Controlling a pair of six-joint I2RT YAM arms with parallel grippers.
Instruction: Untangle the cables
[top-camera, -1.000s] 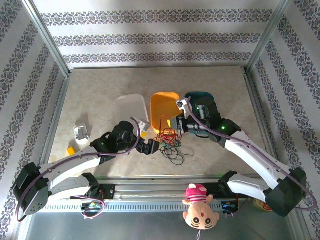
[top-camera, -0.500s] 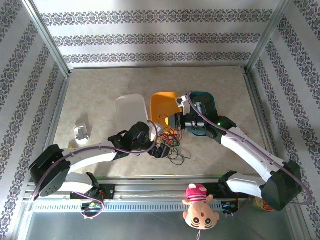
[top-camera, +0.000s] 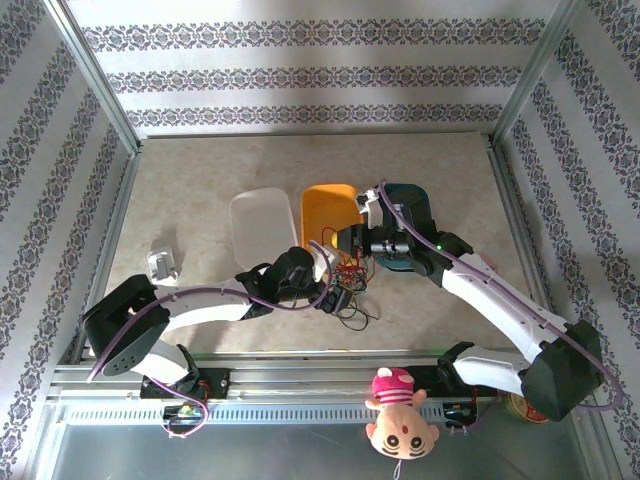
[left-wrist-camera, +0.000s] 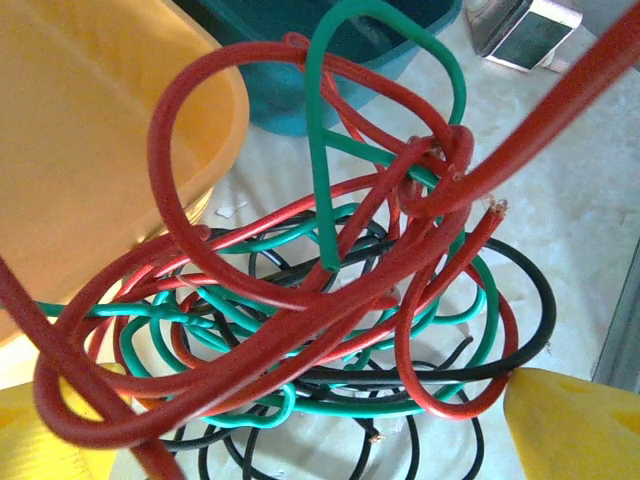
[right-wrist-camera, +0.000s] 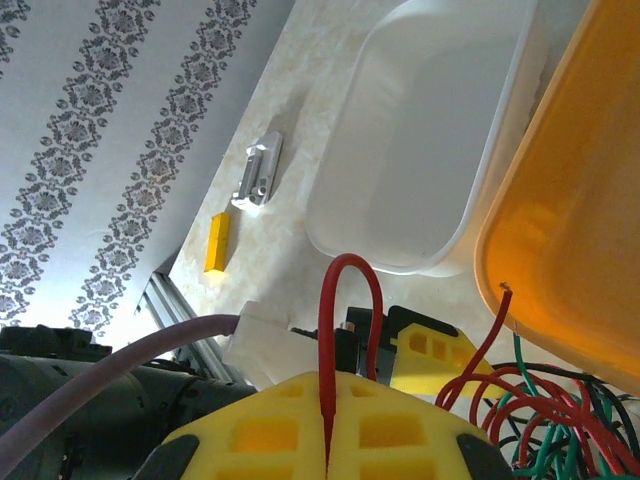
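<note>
Marbled counter (top-camera: 200, 190) — cables (left-wrist-camera: 300, 320) are bunched just ahead of spread left jaws, one red strand (right-wrist-camera: 326, 350) pinched in the right jaws.

Lab cell — aluminium frame (top-camera: 95, 75), wallpaper (top-camera: 320, 75)

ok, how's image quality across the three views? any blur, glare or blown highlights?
Top view: sharp, evenly lit, no glare, though the cables are small in frame. Left wrist view: cables very close, nearest strands soft toward the frame edges, middle loops crisper. Right wrist view: right pincer out of focus around the red wire; white tub bright, little surface detail.
</note>
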